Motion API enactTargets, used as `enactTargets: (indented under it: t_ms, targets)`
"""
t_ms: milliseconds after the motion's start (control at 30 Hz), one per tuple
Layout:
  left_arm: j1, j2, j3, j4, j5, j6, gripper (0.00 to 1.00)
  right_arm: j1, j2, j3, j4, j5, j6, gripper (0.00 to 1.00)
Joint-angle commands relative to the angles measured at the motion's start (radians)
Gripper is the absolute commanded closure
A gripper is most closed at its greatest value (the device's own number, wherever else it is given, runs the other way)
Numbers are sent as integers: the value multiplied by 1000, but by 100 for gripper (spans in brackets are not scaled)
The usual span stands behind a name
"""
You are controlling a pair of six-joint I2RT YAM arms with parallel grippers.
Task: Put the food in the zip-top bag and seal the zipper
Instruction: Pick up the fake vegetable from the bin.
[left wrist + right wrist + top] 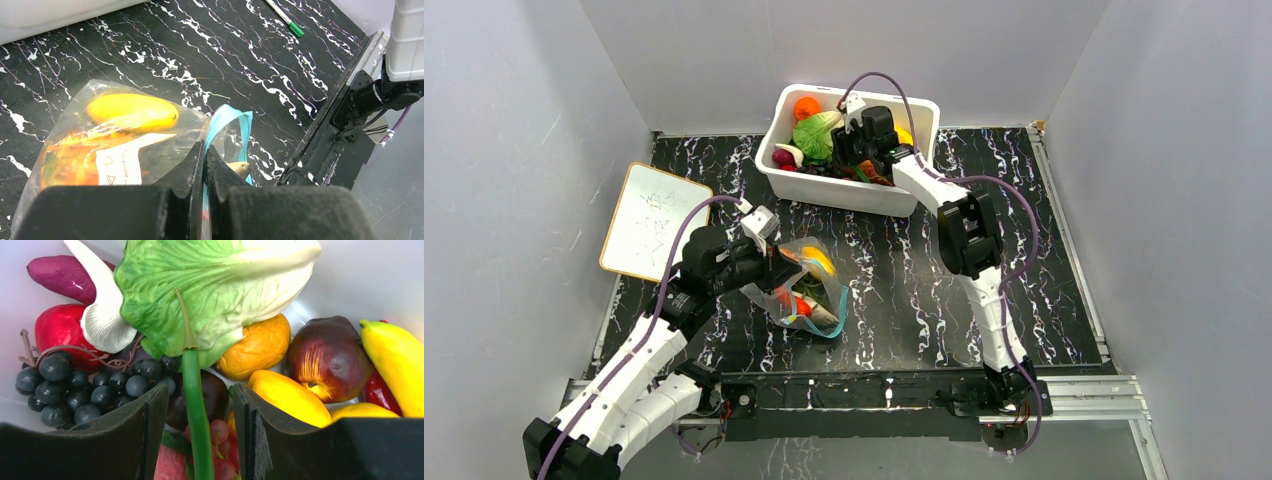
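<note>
While the right gripper (200, 397) gapes, lettuce (200, 290), perhaps, overhangs the food (285, 395).

Bright, even light; soft shadows.

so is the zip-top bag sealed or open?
Open: the teal zipper arches apart at the mouth of the zip-top bag, food inside; left gripper pinches one edge.

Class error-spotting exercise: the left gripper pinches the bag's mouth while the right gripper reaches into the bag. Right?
No. The right gripper reaches into the tub, not the bag, as the top view shows. The left gripper does pinch the bag's mouth.
</note>
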Motion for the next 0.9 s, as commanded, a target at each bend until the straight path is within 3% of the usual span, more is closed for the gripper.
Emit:
enactTargets:
  t_ms: [0,200,467,667,767,867]
  targets:
    - [-3,-11,-2,22,-6,16,100,1,34,81,107,2,-56,53]
    - [-3,-11,-3,22,-10,17,100,0,69,125,91,-2,-96,58]
    - [-3,-8,-3,22,-13,17,100,1,52,130,91,-3,-128,87]
    - [-3,-15,-3,19,-20,18,100,1,-16,80,117,-13,-146,97]
    - [-3,-22,-3,20,-22,16,100,0,-39,55,119,-7,-152,97]
    - [-3,-32,-5,24,-23,13,100,0,-32,52,98,16,-156,81]
